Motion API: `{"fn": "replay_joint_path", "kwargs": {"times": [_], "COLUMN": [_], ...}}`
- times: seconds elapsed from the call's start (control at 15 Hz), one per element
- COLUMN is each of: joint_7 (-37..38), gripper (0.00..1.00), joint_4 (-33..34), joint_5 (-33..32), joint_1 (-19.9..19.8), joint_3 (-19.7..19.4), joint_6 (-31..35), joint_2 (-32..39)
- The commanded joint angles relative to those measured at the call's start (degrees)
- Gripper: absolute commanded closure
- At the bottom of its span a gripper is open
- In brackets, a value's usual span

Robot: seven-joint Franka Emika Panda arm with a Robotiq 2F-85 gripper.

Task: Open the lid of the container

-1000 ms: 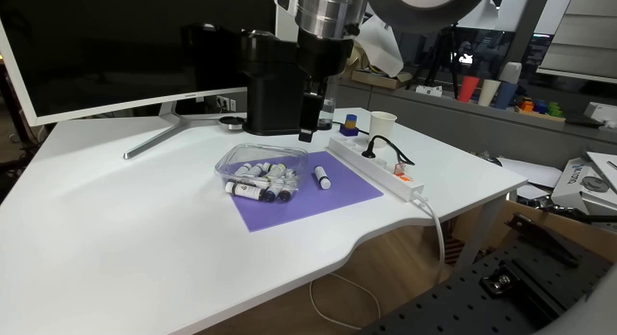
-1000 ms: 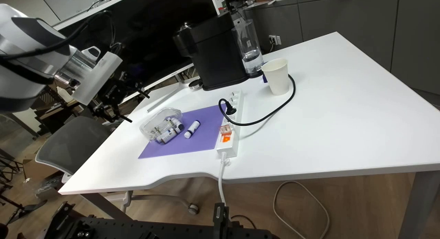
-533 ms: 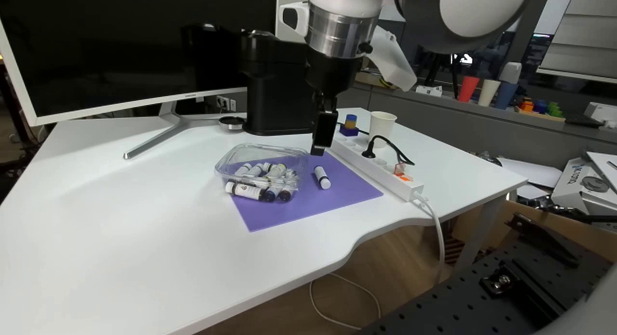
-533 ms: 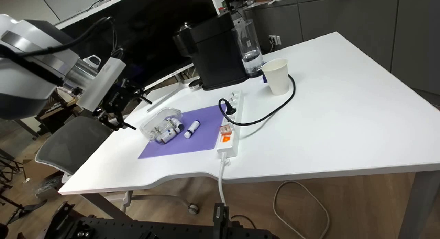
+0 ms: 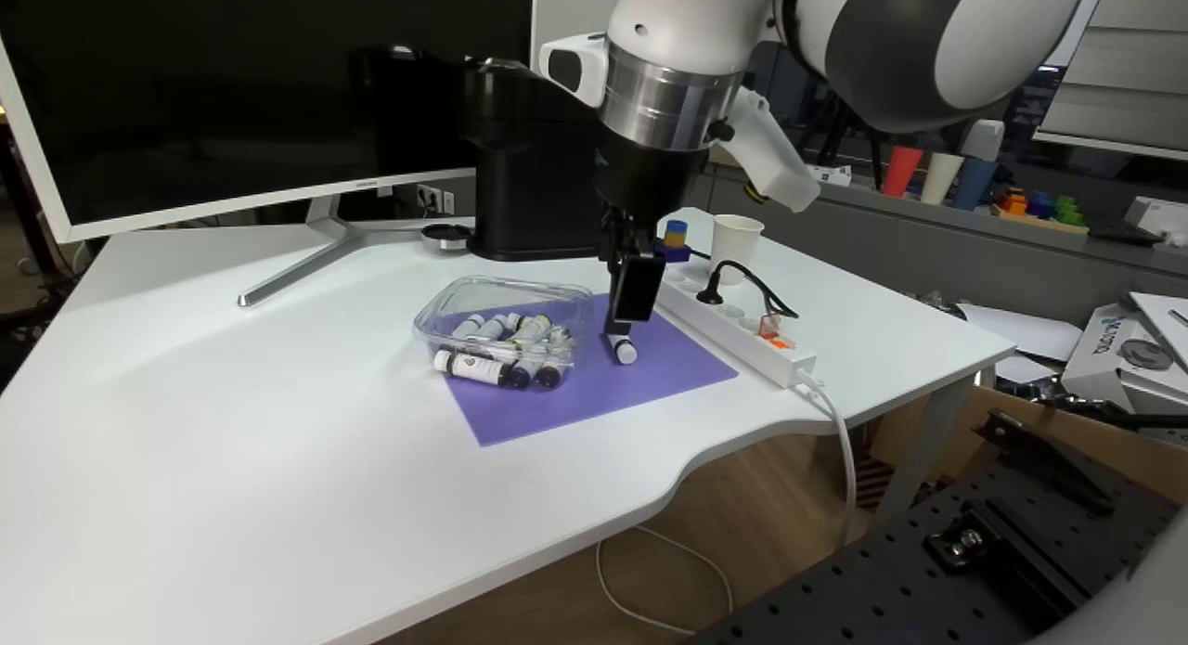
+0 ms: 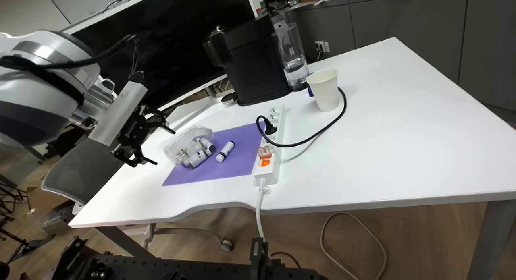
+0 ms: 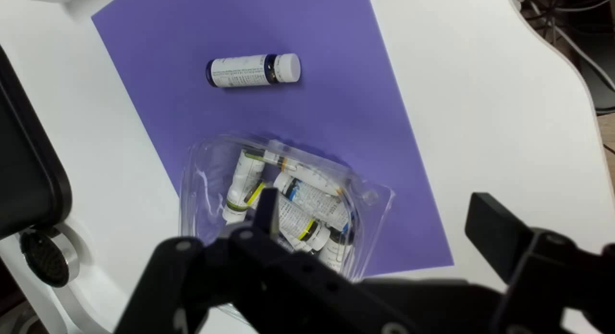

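Note:
A clear plastic container (image 5: 506,297) holding several small white-labelled bottles sits on a purple mat; it also shows in the other views (image 6: 197,133) (image 7: 377,204). Its rim has a clear corner tab in the wrist view. The plastic is see-through, and I cannot tell whether a lid covers the bottles. My gripper (image 7: 376,216) is open and empty, with its fingers wide apart. It hangs above the table (image 6: 162,146), apart from the container. In the wrist view one finger (image 7: 265,211) overlaps the container and the other stands over white table.
A loose bottle (image 7: 242,70) lies on the purple mat (image 5: 594,399) beside the container. A white power strip (image 5: 733,325) with a black plug borders the mat. A black coffee machine (image 6: 254,62), a paper cup (image 6: 324,90) and a monitor (image 5: 260,97) stand behind.
The arm and open gripper have come down, moving slightly right in an exterior view, where a finger now partly covers the loose bottle. The container and bottles have not moved.

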Motion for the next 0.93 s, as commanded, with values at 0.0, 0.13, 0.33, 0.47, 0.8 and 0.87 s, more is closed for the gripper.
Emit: {"fn": "replay_joint_path", "kwargs": {"times": [0.0, 0.13, 0.33, 0.47, 0.8, 0.87], "joint_7": [2.35, 4.65, 5.88, 7.91, 13.67, 15.23], "gripper": [0.0, 0.0, 0.0, 0.0, 0.0, 0.0], "joint_4": [0.12, 0.27, 0.83, 2.08, 6.21, 7.01], "joint_5": [-2.46, -4.53, -5.29, -6.77, -13.21, -14.87], "joint_1": [-0.02, -0.01, 0.01, 0.03, 0.82, 1.18], "joint_3": [0.01, 0.02, 0.08, 0.13, 0.9, 1.24], "joint_6": [0.21, 0.21, -0.55, -1.42, -2.32, -2.79], "joint_2": [-0.09, -0.45, -0.21, 1.06, 3.55, 4.33]}}
